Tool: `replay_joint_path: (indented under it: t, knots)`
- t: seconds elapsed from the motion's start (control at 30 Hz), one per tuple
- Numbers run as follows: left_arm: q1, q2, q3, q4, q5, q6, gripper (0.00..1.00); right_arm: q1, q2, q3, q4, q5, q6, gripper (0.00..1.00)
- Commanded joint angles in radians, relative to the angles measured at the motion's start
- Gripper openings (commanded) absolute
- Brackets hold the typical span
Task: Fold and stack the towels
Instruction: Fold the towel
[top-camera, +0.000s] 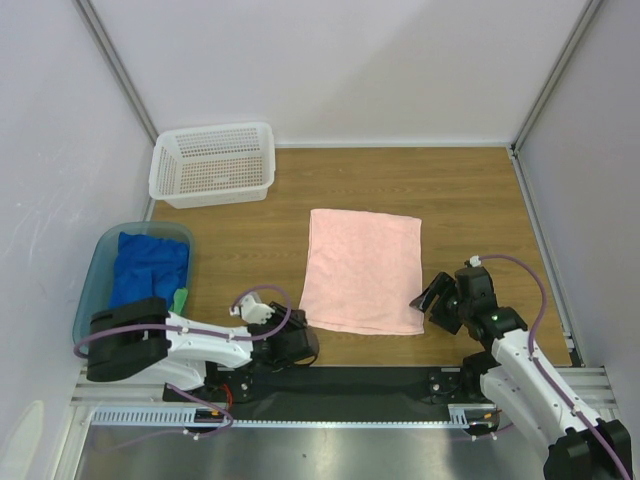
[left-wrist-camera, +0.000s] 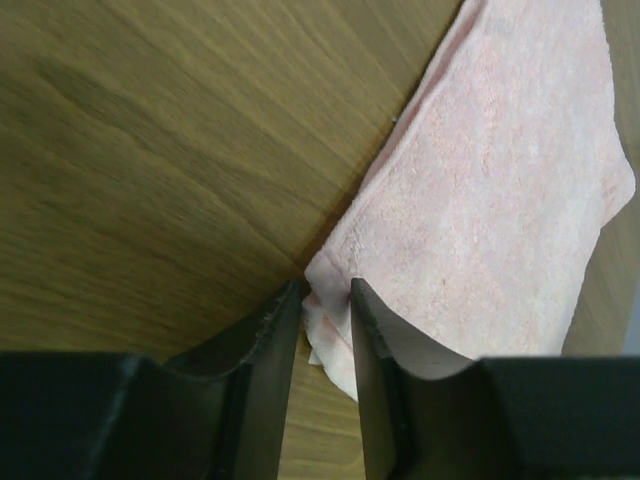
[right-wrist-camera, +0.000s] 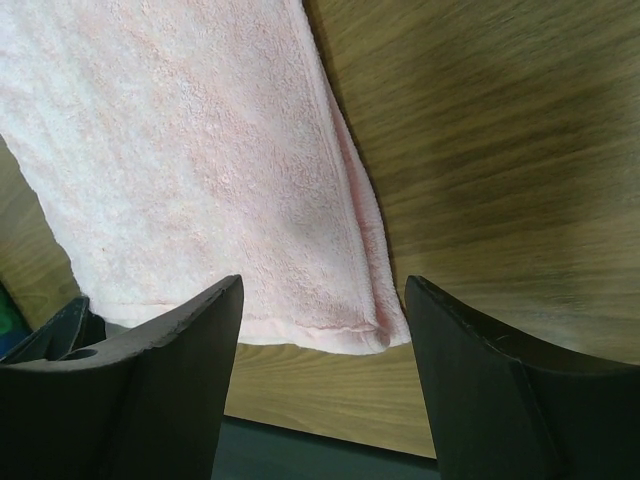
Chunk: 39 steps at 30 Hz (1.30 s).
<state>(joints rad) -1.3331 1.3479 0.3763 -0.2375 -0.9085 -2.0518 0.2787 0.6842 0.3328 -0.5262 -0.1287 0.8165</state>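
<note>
Pale pink towel (top-camera: 363, 270) lying flat mid wooden table (top-camera: 460, 190), left gripper (left-wrist-camera: 326, 290) partly open at its near-left corner, right gripper (right-wrist-camera: 322, 285) wide open, straddling near-right corner without clamping, blue towel (top-camera: 148, 265) and green towel (top-camera: 180, 299) heaped in teal tub (top-camera: 101, 258) at left, white basket (top-camera: 212, 160) beyond.

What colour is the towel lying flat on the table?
Pale pink. The towel shows best in the top view, spread on the wooden table.
</note>
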Motion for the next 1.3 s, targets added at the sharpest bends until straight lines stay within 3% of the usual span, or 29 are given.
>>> replay_joint_path:
  t: [0.0, 0.23, 0.3, 0.43, 0.5, 0.67, 0.97, 1.27]
  knots:
    - [0.005, 0.056, -0.071, -0.258, 0.111, -0.481, 0.34, 0.001, -0.012, -0.011, -0.004, -0.002, 0.012, 0.71]
    - [0.006, 0.04, -0.077, -0.206, 0.103, -0.412, 0.28, 0.001, -0.028, -0.009, -0.047, 0.003, 0.004, 0.71]
    - [0.008, 0.033, -0.08, -0.181, 0.105, -0.375, 0.34, 0.001, -0.031, -0.009, -0.049, 0.009, 0.004, 0.71]
    - [0.017, -0.021, -0.088, -0.178, 0.179, -0.321, 0.6, -0.001, -0.023, -0.005, -0.047, 0.009, 0.003, 0.71]
    - [0.018, -0.056, -0.114, -0.137, 0.207, -0.288, 0.65, 0.001, -0.017, -0.003, -0.046, 0.012, 0.001, 0.72]
    - [0.031, -0.124, -0.18, 0.025, 0.305, -0.212, 0.68, 0.002, -0.006, -0.005, -0.038, 0.009, -0.004, 0.72]
    - [0.041, -0.159, -0.117, 0.018, 0.399, -0.08, 0.73, 0.001, -0.006, 0.003, -0.04, 0.011, -0.02, 0.72]
    - [0.049, 0.088, -0.102, 0.184, 0.427, -0.155, 0.74, -0.001, -0.041, 0.002, -0.052, 0.012, -0.019, 0.72]
